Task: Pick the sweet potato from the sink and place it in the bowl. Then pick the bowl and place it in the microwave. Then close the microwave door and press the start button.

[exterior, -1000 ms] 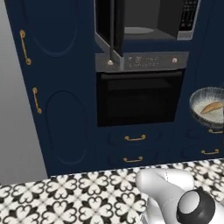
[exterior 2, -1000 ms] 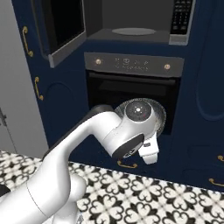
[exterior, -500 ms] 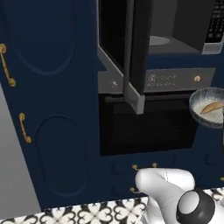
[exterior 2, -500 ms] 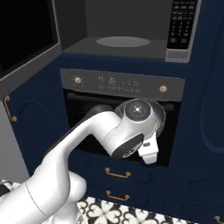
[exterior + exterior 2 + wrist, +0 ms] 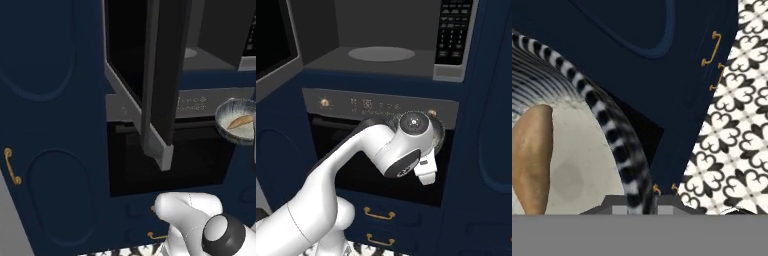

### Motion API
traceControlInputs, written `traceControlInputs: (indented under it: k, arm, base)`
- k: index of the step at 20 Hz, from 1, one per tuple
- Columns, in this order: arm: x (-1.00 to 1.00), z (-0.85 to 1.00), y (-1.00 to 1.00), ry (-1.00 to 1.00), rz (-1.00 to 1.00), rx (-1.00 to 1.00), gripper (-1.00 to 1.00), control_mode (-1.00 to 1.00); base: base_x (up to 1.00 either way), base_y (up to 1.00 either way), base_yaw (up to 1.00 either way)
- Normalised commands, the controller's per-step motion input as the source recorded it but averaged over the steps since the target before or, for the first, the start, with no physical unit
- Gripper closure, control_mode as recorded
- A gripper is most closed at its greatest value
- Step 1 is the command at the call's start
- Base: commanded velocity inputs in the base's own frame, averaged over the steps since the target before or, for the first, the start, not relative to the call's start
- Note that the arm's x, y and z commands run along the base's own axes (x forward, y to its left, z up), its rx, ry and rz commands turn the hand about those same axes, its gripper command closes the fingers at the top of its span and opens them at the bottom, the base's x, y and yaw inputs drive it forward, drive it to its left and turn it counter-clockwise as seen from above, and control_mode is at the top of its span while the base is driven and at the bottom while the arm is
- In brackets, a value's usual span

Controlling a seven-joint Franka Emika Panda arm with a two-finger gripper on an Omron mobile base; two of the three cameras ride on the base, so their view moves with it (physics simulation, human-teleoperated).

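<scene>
Holding the bowl point(image 5: 239, 127) by its striped rim, the pincer point(image 5: 639, 200) is pressed tight on that rim, near the bottom of the hand view. The sweet potato point(image 5: 240, 121) lies inside the bowl, so the first part of the job looks done. In the hand view it lies just to one side of the pinched rim, with its long side running up and down the picture.

The bowl hangs in the air in front of the black oven point(image 5: 346, 150), with nothing under it but the patterned floor point(image 5: 732, 130). The microwave point(image 5: 386, 55) sits higher than the bowl. Its round plate point(image 5: 381, 53) and dark inside are open to see. The microwave door point(image 5: 160, 80) swings out wide on the left side.

I think the next move is to lift the bowl up and push it forward into the microwave. The bowl must stay flat, or the sweet potato may roll out.
</scene>
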Motion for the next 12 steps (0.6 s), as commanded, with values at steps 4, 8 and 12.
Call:
traceControlInputs:
  k: [4, 8, 12]
  arm:
    - [0.0, 0.0, 0.0, 0.0, 0.0, 0.0, 1.0, 1.0]
    - [0.0, 0.0, 0.0, 0.0, 0.0, 0.0, 1.0, 1.0]
    - [0.0, 0.0, 0.0, 0.0, 0.0, 0.0, 1.0, 1.0]
  base:
    - [0.38, -0.23, -0.15]
    - [0.74, -0.2, -0.04]
    - [0.39, 0.0, 0.0]
